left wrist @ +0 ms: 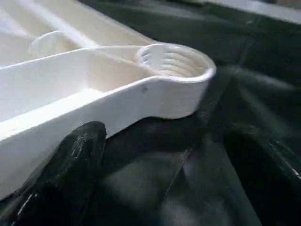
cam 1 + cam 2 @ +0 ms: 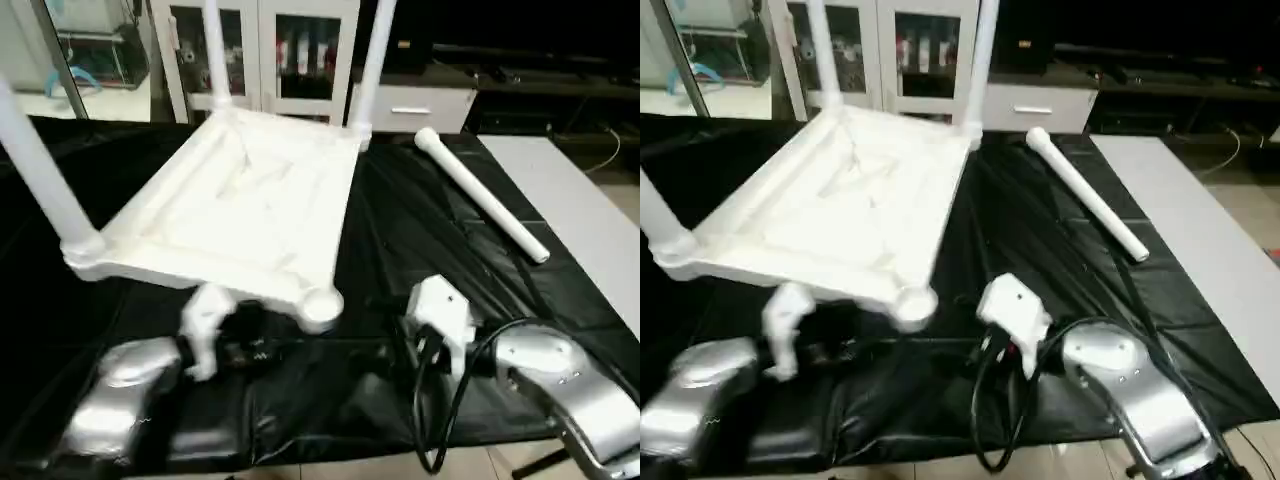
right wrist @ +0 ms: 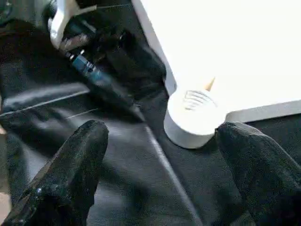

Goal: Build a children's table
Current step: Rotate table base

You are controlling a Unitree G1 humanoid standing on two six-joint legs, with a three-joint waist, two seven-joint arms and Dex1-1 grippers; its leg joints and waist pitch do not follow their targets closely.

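Left gripper: at the near edge of the table top, just left of the empty near socket; jaws spread wide; nothing held; one black finger lies close against the top's white side wall in the left wrist view; whether it touches cannot be told.
Table top: upside down on the black sheet, ribbed underside facing up; tilted, with its near right corner lowest.
Fitted legs: one stands in the left corner; two more rise from the far corners.
Near socket: round, ribbed inside, no leg in it.
Right gripper: near the empty socket, to its right; fingers wide apart; holds nothing.
Loose leg: lies flat on the sheet, right of the top, well apart from both grippers.
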